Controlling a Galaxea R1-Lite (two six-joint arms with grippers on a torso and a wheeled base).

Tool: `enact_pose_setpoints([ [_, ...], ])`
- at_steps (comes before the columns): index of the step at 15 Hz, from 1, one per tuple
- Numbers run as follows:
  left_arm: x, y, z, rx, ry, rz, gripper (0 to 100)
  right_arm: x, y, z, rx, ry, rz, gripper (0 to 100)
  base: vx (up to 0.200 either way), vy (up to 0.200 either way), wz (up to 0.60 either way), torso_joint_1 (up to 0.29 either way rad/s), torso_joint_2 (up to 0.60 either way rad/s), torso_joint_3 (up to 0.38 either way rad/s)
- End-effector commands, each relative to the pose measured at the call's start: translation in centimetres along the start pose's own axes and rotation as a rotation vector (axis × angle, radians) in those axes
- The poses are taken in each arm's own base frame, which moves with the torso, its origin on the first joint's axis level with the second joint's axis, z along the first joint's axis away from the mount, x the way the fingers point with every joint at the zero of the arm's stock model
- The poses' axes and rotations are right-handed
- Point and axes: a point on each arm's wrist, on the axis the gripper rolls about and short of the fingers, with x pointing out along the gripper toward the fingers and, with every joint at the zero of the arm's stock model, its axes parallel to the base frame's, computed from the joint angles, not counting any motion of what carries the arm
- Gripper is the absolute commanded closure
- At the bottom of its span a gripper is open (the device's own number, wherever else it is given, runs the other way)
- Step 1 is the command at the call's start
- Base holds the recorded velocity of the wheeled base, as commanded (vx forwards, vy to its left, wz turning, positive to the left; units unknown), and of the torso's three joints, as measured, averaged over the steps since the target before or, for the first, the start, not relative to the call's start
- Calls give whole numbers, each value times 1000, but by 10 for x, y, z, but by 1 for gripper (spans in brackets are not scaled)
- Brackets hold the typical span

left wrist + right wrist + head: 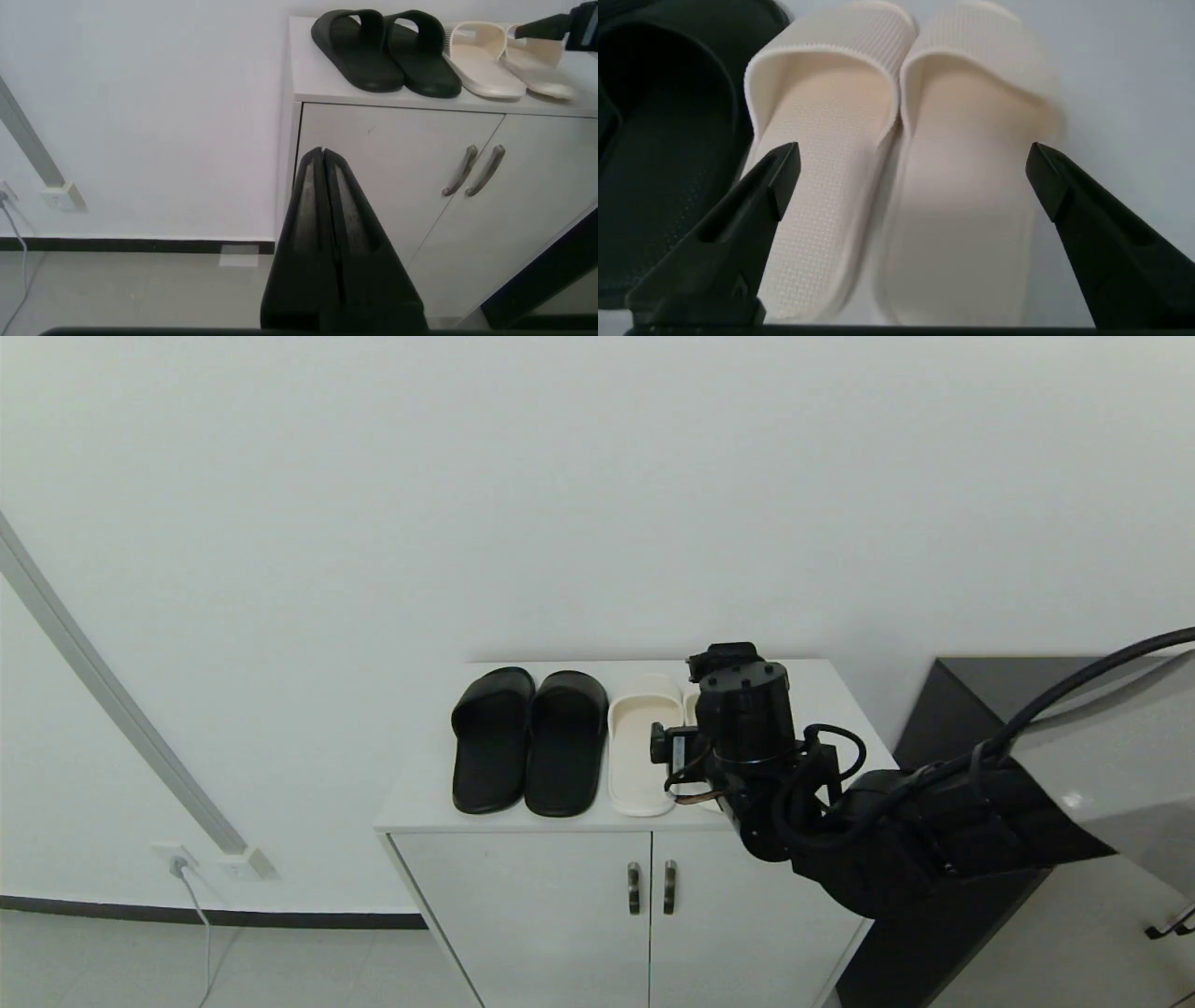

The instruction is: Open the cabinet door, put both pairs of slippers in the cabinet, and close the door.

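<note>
The right arm (896,840) stretches in from the right over the top of the white cabinet (420,807). Its wrist is bent so that the right gripper (913,159) points forward and a little down at the cream slippers (642,747). Its claw is spread wide, with the fingers (738,252) straddling the pair; whether they touch it I cannot tell. The black slippers (527,742) lie just beside the cream pair, toward the robot's left, and both pairs sit on the cabinet top. Both doors (523,915) are shut, and their handles (634,887) meet at the middle. The left gripper (323,159) is held off to the left, a little above the level of the cabinet top, its claw pressed together on nothing.
</note>
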Motion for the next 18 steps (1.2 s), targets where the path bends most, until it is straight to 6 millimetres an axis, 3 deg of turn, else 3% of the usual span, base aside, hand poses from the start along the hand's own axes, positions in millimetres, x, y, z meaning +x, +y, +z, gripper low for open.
enact_pose_setpoints([
  [1,0,0,0,-1,3,0,100,18,7,-19,-14,27,-9,0,0,0,0,0,0,0],
  [5,0,0,0,-1,5,0,100,45,12,-29,-4,9,-77,0,0,0,0,0,0,0],
  [14,0,0,0,-1,5,0,100,89,15,-14,26,-51,-118,0,0,0,0,0,0,0],
  [17,0,0,0,-2,5,0,100,99,17,-17,32,-61,-122,0,0,0,0,0,0,0],
  [18,0,0,0,-2,5,0,100,101,17,-18,34,-63,-123,100,0,0,0,0,0,0],
])
